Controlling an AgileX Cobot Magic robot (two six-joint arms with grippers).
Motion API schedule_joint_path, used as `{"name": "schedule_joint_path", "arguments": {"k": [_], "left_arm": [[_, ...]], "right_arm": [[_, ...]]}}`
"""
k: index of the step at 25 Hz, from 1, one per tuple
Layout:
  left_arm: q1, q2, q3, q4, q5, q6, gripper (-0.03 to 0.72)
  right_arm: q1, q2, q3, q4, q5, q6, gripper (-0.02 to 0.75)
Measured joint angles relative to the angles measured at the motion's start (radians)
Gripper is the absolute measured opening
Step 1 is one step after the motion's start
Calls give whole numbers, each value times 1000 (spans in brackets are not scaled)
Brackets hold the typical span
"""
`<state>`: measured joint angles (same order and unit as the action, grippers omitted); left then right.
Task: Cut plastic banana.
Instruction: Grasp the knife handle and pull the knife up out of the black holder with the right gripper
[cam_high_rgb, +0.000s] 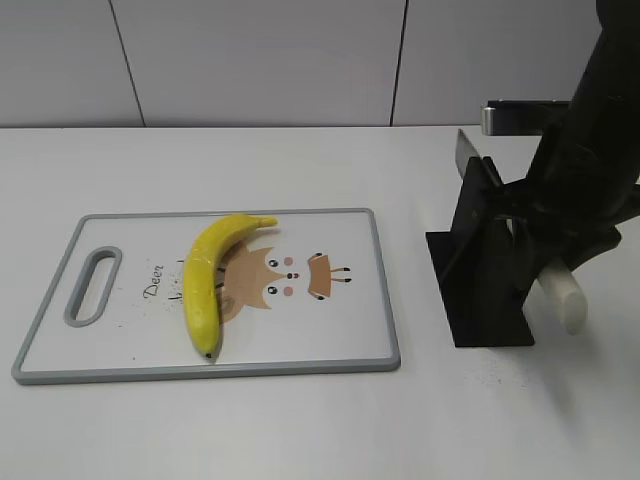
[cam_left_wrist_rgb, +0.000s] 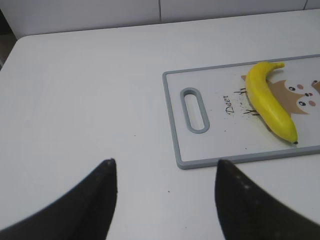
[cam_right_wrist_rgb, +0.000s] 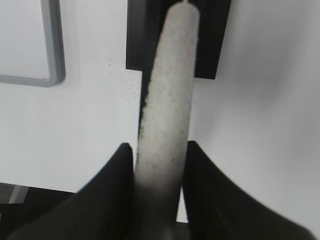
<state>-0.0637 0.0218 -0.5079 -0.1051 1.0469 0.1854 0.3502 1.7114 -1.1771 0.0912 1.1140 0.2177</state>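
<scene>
We note a white table (cam_high_rgb: 300, 430) with a pale panelled wall (cam_high_rgb: 260, 60) behind it. A grey-rimmed cutting board (cam_high_rgb: 385, 300) lies flat on the left half, its handle slot (cam_high_rgb: 92, 286) at the left end and a cartoon deer print (cam_high_rgb: 285, 280) in the middle. The plastic banana (cam_high_rgb: 212, 280) lies on the board across the print, stem toward the back, dark tip close to the board's near rim.

Right of the board, apart from it, stands a black knife stand (cam_high_rgb: 485, 265) with a blade (cam_high_rgb: 466, 155) rising from its top. We see bare table between the board's right edge and the stand's base, and a broad bare strip in front of both.

The right gripper (cam_right_wrist_rgb: 160, 165) has its two dark fingers (cam_right_wrist_rgb: 115, 190) pressed on either side of a pale speckled knife handle (cam_right_wrist_rgb: 167, 100), which slopes out of the stand.

In the left wrist view the left gripper (cam_left_wrist_rgb: 165, 172) hangs above bare table near the board's front left corner, fingers (cam_left_wrist_rgb: 100, 195) spread wide with nothing between them. We see open table to its left and behind.
</scene>
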Motion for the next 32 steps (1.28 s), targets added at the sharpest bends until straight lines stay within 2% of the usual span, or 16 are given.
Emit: {"name": "schedule_joint_path", "arguments": {"k": [1,6,16,19,24,29,32], "left_arm": [[0,0,0,0,0,0,591],[0,0,0,0,0,0,591],[0,0,0,0,0,0,591],[0,0,0,0,0,0,591],[0,0,0,0,0,0,590],[0,6,0,-4,0,20,589],[0,48,-17,-20,-4,43,589]], "right_arm": [[0,0,0,-2,0,3,188],[0,4,-18,-2,18,10,185],[0,-28,-152,-8,97,22,185],[1,-58,-194,3,92,-29,185],[1,-97,-257,15,93,-212,183],[1,-100,-290,119,94,-504,183],[1,-91,-306,137,87,-634,183]]}}
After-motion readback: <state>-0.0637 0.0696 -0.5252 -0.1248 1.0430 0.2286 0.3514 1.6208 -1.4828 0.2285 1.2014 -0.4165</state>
